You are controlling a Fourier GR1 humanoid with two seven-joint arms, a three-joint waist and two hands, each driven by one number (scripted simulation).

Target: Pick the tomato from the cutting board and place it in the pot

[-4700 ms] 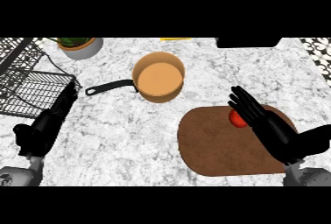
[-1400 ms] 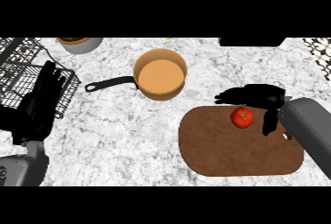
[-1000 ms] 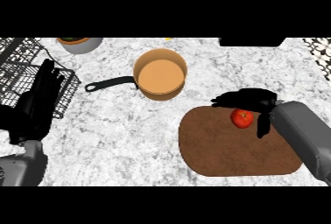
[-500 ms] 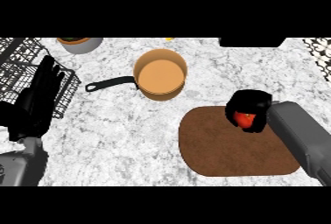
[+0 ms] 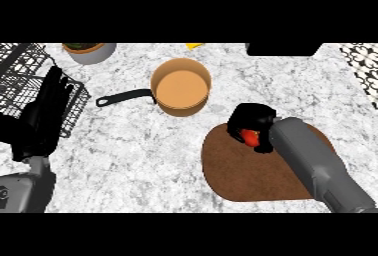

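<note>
At the counter's left edge the left hand (image 5: 46, 112) rests with its fingers straight and pointing up, holding nothing, in front of a black wire rack (image 5: 26, 80) that fills the far left corner. Just right of the rack, at the far edge, stands a grey planter (image 5: 90, 51) (only its lower part shows). Toward the middle of the counter (image 5: 140, 155) sits the pot (image 5: 181, 93), copper-coloured, its black handle pointing left toward the rack. Right of the pot and nearer the front edge lies the brown cutting board (image 5: 255, 172). At the board's far edge the right hand (image 5: 251, 121) is curled round the tomato (image 5: 252, 137), so only a patch of red shows between the fingers and the grey forearm. Whether the tomato touches the board cannot be told. The pot and the board lie apart.
</note>
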